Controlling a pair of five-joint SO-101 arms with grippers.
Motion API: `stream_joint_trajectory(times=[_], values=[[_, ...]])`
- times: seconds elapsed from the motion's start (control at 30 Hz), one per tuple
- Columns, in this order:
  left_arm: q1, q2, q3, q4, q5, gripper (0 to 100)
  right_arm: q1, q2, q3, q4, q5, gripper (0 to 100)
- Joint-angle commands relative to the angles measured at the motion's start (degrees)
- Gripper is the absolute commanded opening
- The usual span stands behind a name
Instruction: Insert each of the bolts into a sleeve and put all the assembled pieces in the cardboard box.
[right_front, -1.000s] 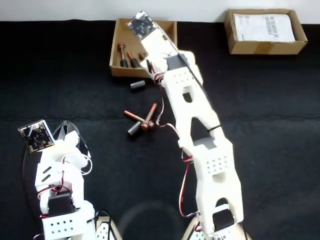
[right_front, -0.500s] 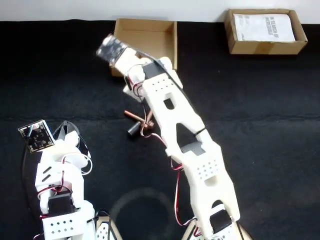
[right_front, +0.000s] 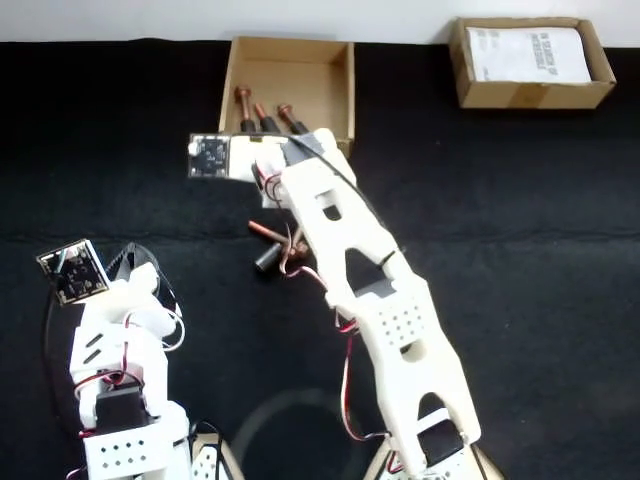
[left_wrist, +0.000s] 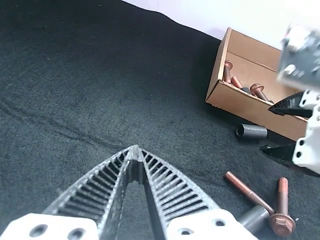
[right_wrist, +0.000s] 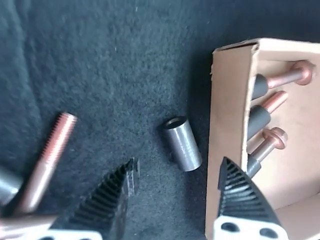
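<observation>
Right gripper (right_wrist: 177, 161) is spread wide with nothing held, moving down toward a loose sleeve (right_wrist: 182, 143) lying just outside the cardboard box (right_front: 310, 80), which is found at 12 o'clock on the table (right_front: 520, 250). Three assembled pieces (right_front: 262, 120) are laid inside it. Bare bolts (right_front: 268, 231) are scattered at the box's 6 o'clock. Left gripper (left_wrist: 134, 150), down at 7 o'clock, is pinched closed and empty.

The table is covered by a black felt-like cloth (right_front: 540, 260), whose fuzzy surface is seen close up in both wrist views. Toward the far right of the high view, a shallow cardboard tray (right_front: 530, 97) is set on the cloth, and a white printed sheet (right_front: 528, 53) is laid flat inside it. A pale strip (right_front: 120, 18) is seen beyond the cloth's far edge.
</observation>
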Motion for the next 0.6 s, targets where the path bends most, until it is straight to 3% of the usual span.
stream_joint_trajectory(times=[0.0,0.43,0.57], values=[[-1.98,-0.84,1.01,0.18,-0.35,2,1.19,0.92,-2.59,-4.0,2.11,23.8],[-2.33,-0.92,1.01,0.79,-0.35,2,1.27,12.18,-2.68,-18.07,2.37,23.4],[-2.42,-1.01,1.01,0.88,-0.35,2,1.27,16.13,-3.47,-22.81,2.37,8.3]])
